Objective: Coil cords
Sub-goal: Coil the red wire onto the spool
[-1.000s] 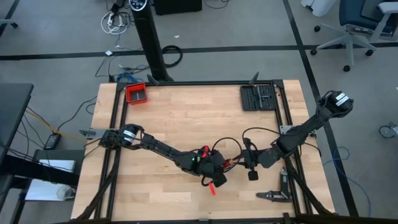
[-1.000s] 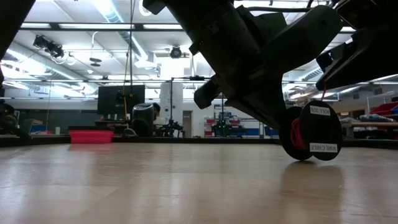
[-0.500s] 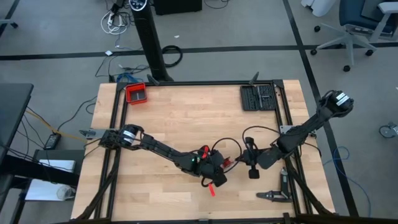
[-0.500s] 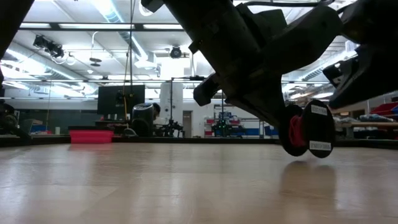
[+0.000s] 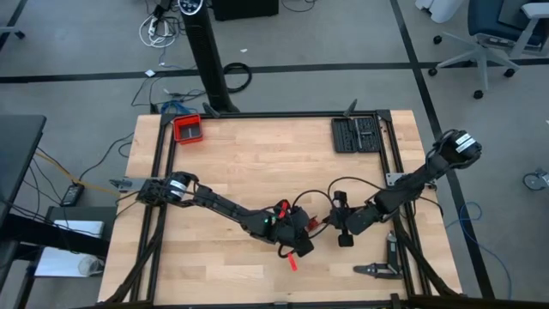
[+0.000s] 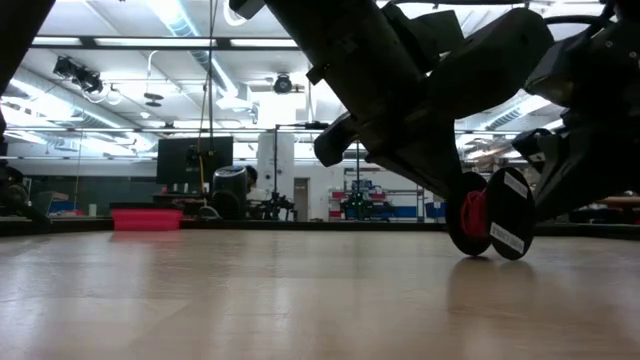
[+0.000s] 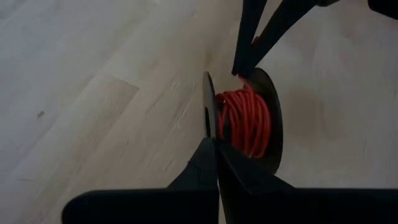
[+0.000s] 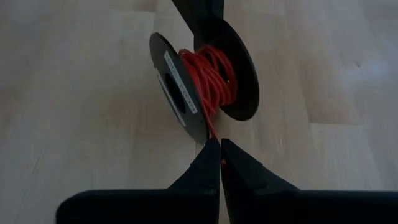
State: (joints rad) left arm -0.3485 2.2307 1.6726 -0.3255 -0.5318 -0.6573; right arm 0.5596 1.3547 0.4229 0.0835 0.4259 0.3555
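One red cord (image 8: 211,78) is sitting wound on one black spool (image 6: 488,212), which is now tilting more than a second ago. The left pincer (image 7: 216,146), pressed together, is pinching one spool flange. The right pincer (image 8: 220,155), now shut after standing spread, is pinching the cord's loose end just beside the spool on the counter (image 5: 249,172).

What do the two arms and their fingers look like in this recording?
Both arms are dark, jointed and slender. The left arm has a pale band near its base; the right arm ends in a white-marked base joint, with a black cable loop beside it. Each wrist view shows tapered black fingers.
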